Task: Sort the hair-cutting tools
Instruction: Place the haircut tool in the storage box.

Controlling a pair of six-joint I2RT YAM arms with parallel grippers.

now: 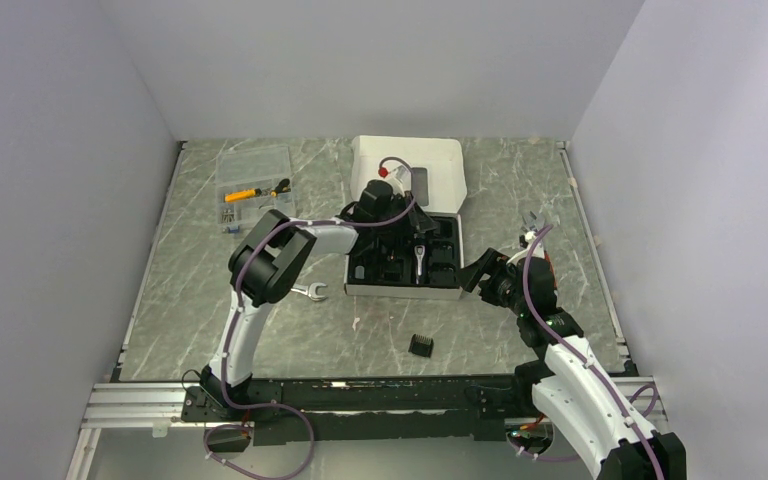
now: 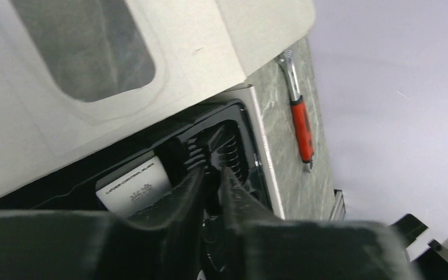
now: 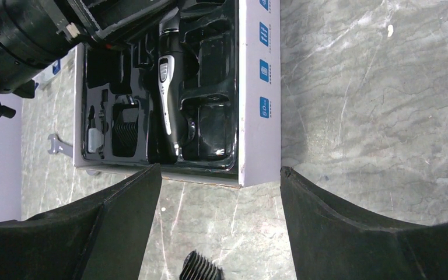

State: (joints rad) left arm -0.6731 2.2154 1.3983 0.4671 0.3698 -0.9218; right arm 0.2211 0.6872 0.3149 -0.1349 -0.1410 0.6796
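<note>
In the overhead view, the white box (image 1: 452, 292) holds the clipper (image 1: 418, 262) in its black tray. My left arm (image 1: 260, 265) bends over the tray, and a loose comb (image 1: 421, 346) lies on the table.

In the left wrist view, the left gripper (image 2: 211, 175) stands a slit apart at a tray comb (image 2: 193, 153); whether it grips, I cannot tell.

In the right wrist view, the right gripper (image 3: 220, 172) is spread wide, facing the box.

one hair clipper (image 3: 169, 99), three comb attachments (image 1: 421, 346), two wrenches (image 1: 310, 292), one kit box (image 1: 400, 292), one clear organizer (image 1: 260, 160)
</note>
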